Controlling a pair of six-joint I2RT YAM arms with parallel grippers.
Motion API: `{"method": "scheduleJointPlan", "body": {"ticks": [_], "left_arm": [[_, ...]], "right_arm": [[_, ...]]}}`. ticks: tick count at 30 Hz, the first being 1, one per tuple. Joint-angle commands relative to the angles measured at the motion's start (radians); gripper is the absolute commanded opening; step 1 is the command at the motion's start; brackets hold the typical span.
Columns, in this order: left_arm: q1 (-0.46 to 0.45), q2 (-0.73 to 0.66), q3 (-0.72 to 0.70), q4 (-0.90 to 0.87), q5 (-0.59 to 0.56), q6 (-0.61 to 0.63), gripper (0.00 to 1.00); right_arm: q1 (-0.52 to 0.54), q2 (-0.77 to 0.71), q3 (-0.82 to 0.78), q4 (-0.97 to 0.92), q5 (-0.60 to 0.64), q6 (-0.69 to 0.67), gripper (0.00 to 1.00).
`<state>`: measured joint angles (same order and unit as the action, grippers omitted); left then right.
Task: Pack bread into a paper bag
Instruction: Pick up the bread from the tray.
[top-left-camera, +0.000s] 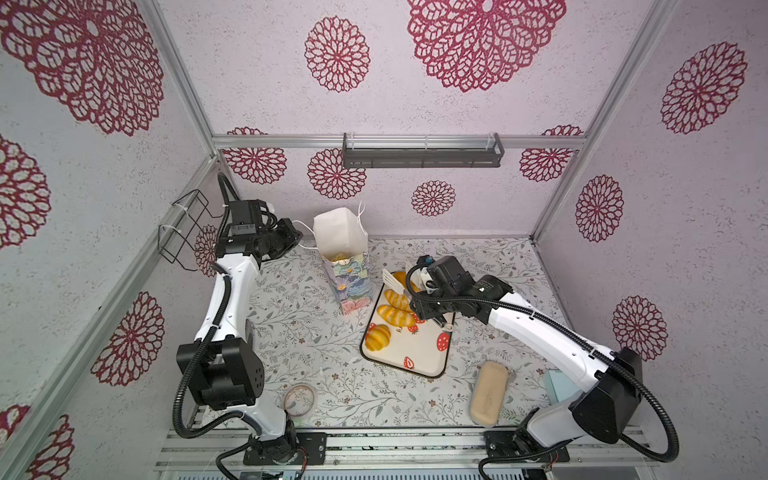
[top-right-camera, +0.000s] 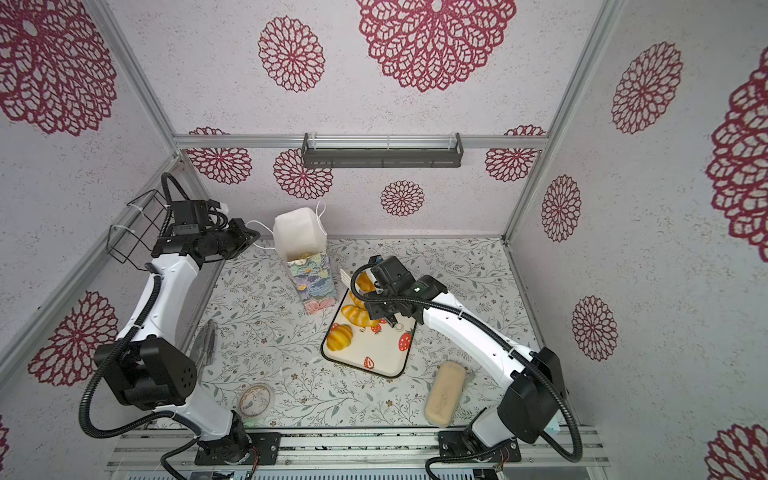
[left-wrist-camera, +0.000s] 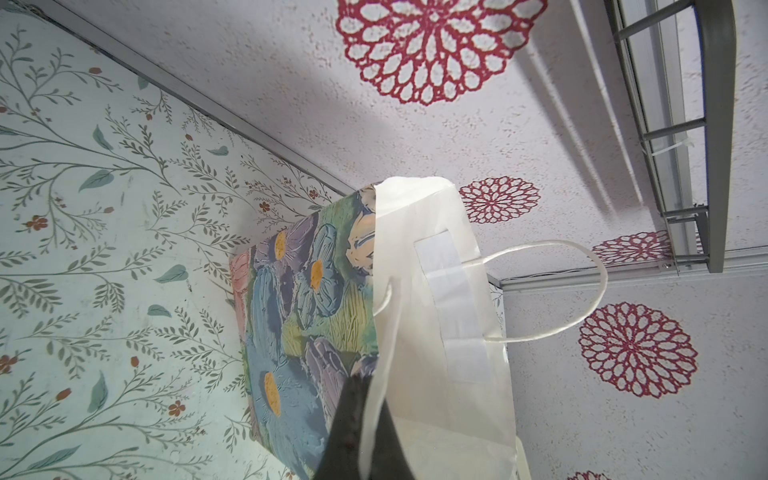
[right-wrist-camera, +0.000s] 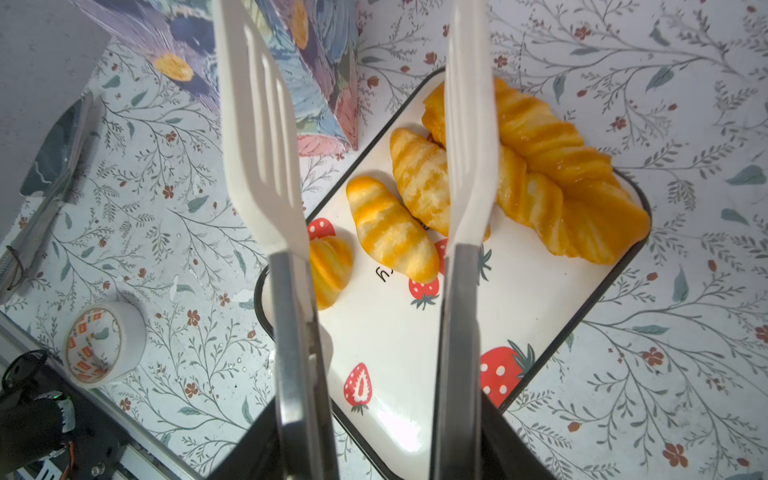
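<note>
At the left, my left gripper has its fingers pressed together on a white cord handle of the tall pastel-flowered paper bag, which stands upright. Just beside the bag, four glossy golden-orange bread pieces lie on a white strawberry-printed tray. My right gripper clasps white slotted tongs. Their blades are spread, and I see two striped pieces between them.

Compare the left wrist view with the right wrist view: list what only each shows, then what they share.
Only the left wrist: the paper bag's white inside, its cord handle pinched in the shut left gripper, and a grey wall shelf. Only the right wrist: open tongs over a strawberry tray holding pastries, plus a tape roll. Both: the bag's flowered outside and the leafy table cover.
</note>
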<state>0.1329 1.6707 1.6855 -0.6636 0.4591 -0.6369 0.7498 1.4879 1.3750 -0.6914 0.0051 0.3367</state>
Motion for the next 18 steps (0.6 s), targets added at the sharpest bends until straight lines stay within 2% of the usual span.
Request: {"method": "scheduleJointPlan", "body": {"ticks": [1, 18], "left_arm": [[0.001, 0.006, -0.013, 0.019, 0.001, -0.001, 0.0], [0.001, 0.001, -0.011, 0.016, -0.004, 0.005, 0.0]], "right_arm": [[0.004, -0.052, -0.019, 0.046, -0.039, 0.03, 0.57], [0.081, -0.02, -0.148, 0.062, -0.099, 0.061, 0.57]]}}
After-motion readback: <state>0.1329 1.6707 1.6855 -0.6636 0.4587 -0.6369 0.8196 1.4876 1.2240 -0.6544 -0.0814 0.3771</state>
